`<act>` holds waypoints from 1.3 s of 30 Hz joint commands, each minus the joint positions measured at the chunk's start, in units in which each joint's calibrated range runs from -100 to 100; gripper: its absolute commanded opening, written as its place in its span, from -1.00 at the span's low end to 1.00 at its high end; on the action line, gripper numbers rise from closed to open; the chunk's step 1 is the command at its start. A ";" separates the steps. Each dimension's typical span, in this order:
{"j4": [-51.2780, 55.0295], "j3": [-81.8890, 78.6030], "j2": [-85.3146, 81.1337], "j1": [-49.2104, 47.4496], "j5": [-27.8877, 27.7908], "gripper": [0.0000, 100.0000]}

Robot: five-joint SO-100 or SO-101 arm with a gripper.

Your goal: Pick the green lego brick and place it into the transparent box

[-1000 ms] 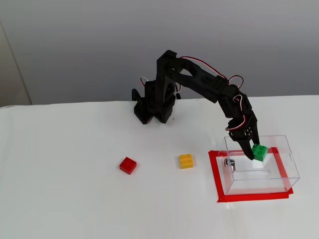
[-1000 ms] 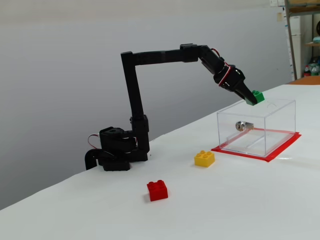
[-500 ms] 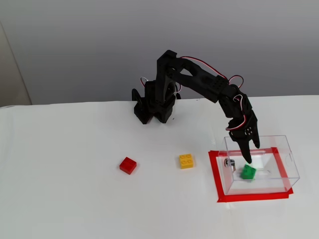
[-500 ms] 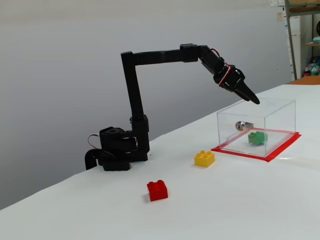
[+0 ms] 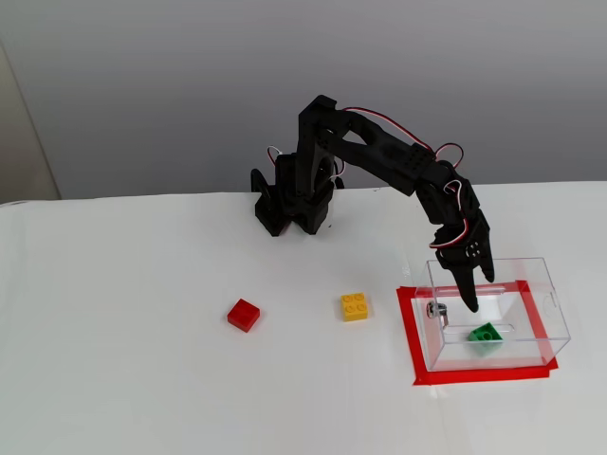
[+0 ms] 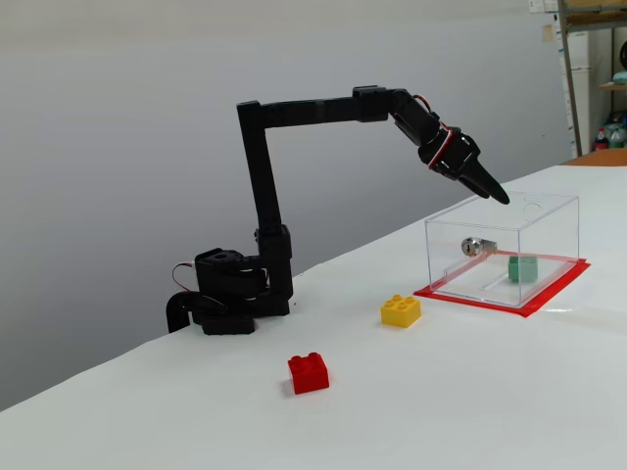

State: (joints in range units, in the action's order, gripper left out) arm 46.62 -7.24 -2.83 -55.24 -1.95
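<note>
The green lego brick (image 5: 486, 336) lies on the floor of the transparent box (image 5: 548, 301), tilted a little; in the other fixed view it shows through the clear wall (image 6: 522, 268). The box (image 6: 549, 220) stands on a red tape frame, with a small metal knob (image 5: 436, 310) on its side. My gripper (image 5: 480, 292) hangs over the box's near-arm end, above the open top (image 6: 500, 196), pointing down. Its jaws are slightly apart and hold nothing. It is clear of the brick.
A yellow brick (image 5: 355, 306) lies on the white table just left of the box, and a red brick (image 5: 244, 315) further left. The arm's base (image 5: 289, 204) stands at the back. The red tape frame (image 5: 479, 375) borders the box.
</note>
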 commanded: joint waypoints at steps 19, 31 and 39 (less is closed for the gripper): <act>5.17 1.72 -11.55 8.69 0.13 -0.98; 18.22 1.72 -26.14 22.89 0.18 -0.98; 27.62 1.45 -33.87 35.46 0.18 -0.97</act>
State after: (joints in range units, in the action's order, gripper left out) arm 71.89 -7.15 -33.45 -23.40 -1.95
